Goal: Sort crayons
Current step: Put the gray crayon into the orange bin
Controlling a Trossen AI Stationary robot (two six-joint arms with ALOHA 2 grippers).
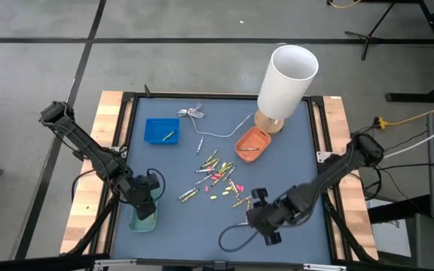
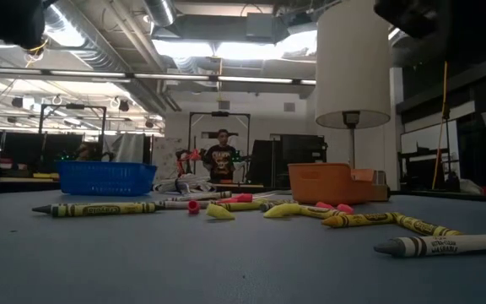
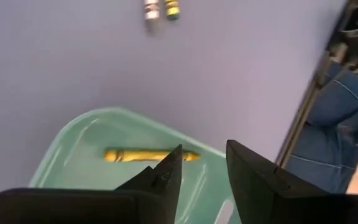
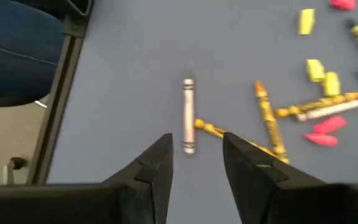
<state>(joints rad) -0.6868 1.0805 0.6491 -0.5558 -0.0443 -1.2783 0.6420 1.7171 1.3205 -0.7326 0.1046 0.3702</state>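
Arms reach in from the left and right sides of the blue-grey table, each bent at the elbow and angled inward. On the left, the left arm slopes down from its base at the table's left edge, and the left gripper hangs just over the green tray at the near left. Its two dark fingers stand spread with nothing between them, and beneath them a yellow crayon lies flat on the tray floor.

Farther back on the left sits a blue basket with one crayon in it, and a thin white cable snakes behind it toward the lamp.

Across the middle of the table the loose crayons lie scattered, mostly yellow with some pink bits and a few pale or green ones, none stacked as far as I can see. From table height a green crayon lies nearest on the left and a pale one nearest on the right.

Behind the scatter stands an orange tray holding a crayon, with the white-shaded lamp just beside it at the far side.

On the right, the right arm folds in from the right edge, and the right gripper hovers low over the near right of the mat. Its fingers are parted and empty, with a pale crayon lying on the mat just ahead of them, touching a yellow one at its end.
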